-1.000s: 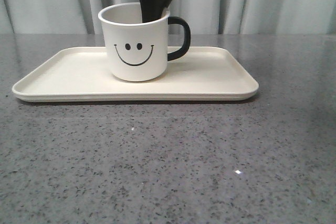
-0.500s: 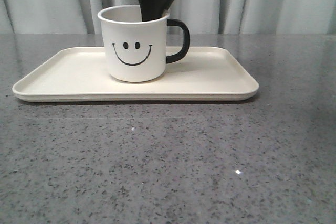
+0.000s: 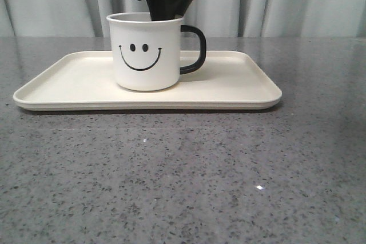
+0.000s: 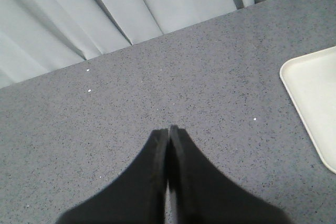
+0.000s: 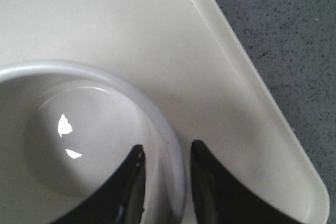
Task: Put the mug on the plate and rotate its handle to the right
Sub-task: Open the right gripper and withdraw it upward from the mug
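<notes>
We see the mug (image 3: 147, 51) standing upright on the plate (image 3: 74, 75), a little left of the plate's middle, its smiley face turned toward the front camera. The handle (image 3: 195, 49) sticks out to the right side of the white body. The plate lies flat on the grey speckled table (image 3: 183, 175), with pale curtains (image 3: 286, 1) behind.

From above, the right gripper (image 3: 166, 8) reaches down onto the back part of the mug's rim. In the right wrist view we find its two black fingers (image 5: 212, 182) set on either side of the mug wall (image 5: 163, 145), one inside the cup and one outside, narrowly spaced around the rim; whether the pads actually press the wall we cannot tell.

The left gripper (image 4: 168, 129) hangs over bare table, well apart from the mug, with only a corner of the plate (image 4: 315, 103) in its view. Its fingers meet at the tips, holding nothing.
</notes>
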